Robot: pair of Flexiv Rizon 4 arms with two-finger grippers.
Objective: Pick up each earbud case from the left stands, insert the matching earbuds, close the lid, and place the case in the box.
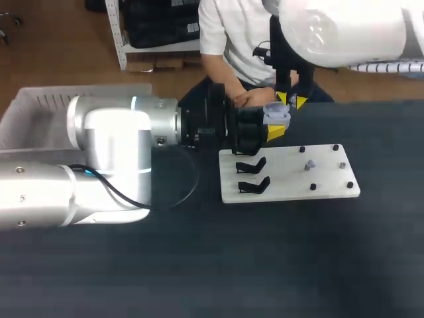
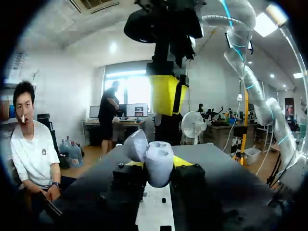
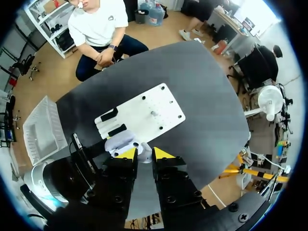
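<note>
A lavender earbud case [image 2: 155, 161] stands with its lid open between the yellow-tipped fingers of my left gripper [image 2: 158, 164], which is shut on it just beyond the white board's far edge. In the head view the case [image 1: 276, 114] is held above the table. My right gripper [image 1: 291, 101] hangs straight over it, pointing down. From the right wrist, the case [image 3: 120, 142] lies just under the right gripper [image 3: 144, 153], whose tips pinch a small pale earbud [image 3: 143, 155]. Another earbud [image 1: 309, 164] stands on the board.
The white board [image 1: 291, 179] carries two empty black stands [image 1: 252, 165] [image 1: 255, 185] on its left side and several small black pegs. A white bin [image 1: 33, 109] sits at the table's far left, behind my left arm.
</note>
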